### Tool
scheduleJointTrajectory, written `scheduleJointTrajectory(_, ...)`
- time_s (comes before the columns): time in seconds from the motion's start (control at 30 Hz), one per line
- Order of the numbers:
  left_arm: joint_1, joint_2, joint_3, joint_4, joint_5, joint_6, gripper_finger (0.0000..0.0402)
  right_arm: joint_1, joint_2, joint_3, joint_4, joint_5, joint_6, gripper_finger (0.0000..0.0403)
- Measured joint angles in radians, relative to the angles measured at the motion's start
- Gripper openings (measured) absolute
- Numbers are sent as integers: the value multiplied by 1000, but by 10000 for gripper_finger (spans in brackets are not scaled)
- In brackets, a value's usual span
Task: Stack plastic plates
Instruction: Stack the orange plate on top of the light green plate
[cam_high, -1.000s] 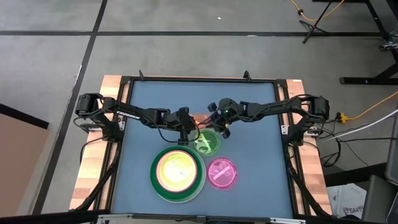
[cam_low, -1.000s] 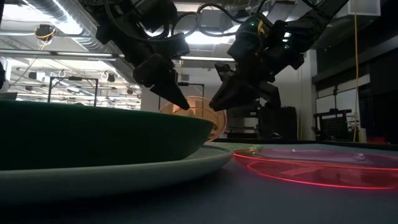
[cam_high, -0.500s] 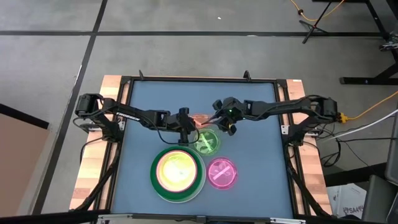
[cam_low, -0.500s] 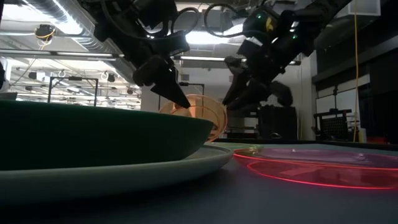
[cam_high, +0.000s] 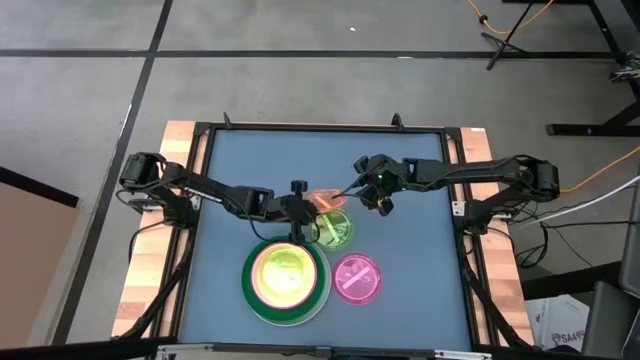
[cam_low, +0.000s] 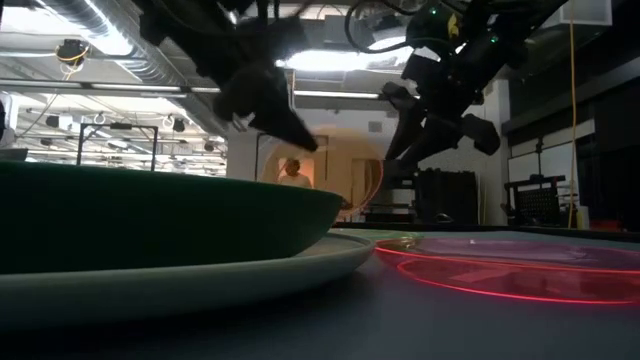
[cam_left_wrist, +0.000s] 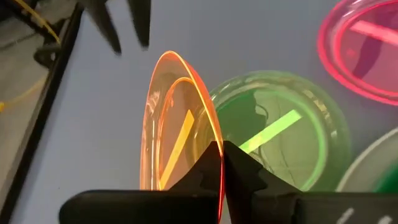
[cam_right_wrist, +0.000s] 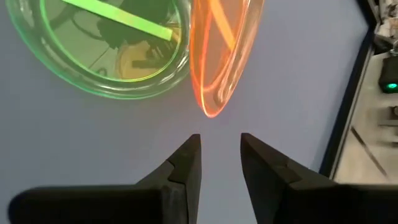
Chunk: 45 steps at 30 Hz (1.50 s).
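Small orange plate (cam_left_wrist: 171, 121): held on edge, near upright, above the table (cam_high: 240, 160) just rearward of centre. The left hand (cam_left_wrist: 221, 163) is clamped on its rim, fingers closed tight on the plastic.

Small translucent green plate (cam_high: 334, 229): flat on the table directly beside and below the orange plate, toward the front edge. Small pink plate (cam_high: 356, 277): flat, nearer the front edge, right of centre.

Stack (cam_high: 286, 277): large white plate at the bottom, dark green plate on it, pink and cream plates inside, near the front edge, left of the small pink plate.

Right hand (cam_right_wrist: 219, 149): empty, fingers narrowly parted, just beside the free edge of the orange plate, not touching it, a little right of the centre of the table.

No legible brands, labels or writing on any plate.
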Motion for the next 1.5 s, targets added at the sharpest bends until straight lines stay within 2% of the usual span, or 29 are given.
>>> scheduleJointTrajectory(0.37,-164,-1,227,-309,-110,48,0,0,1,-7,-2,0,20,104)
scheduleJointTrajectory(0.6,-279,-1,285,-432,-180,-66,0,0,1,-7,-2,-1,24,104)
scheduleJointTrajectory(0.9,-452,-2,289,-559,-186,-297,0,0,1,-7,0,-1,24,104)
scheduleJointTrajectory(1.2,-579,-1,289,-576,-186,-478,0,0,1,-7,0,-1,24,104)
scheduleJointTrajectory(1.5,-612,1,289,-627,-181,-502,0,0,2,-7,0,-1,24,104)
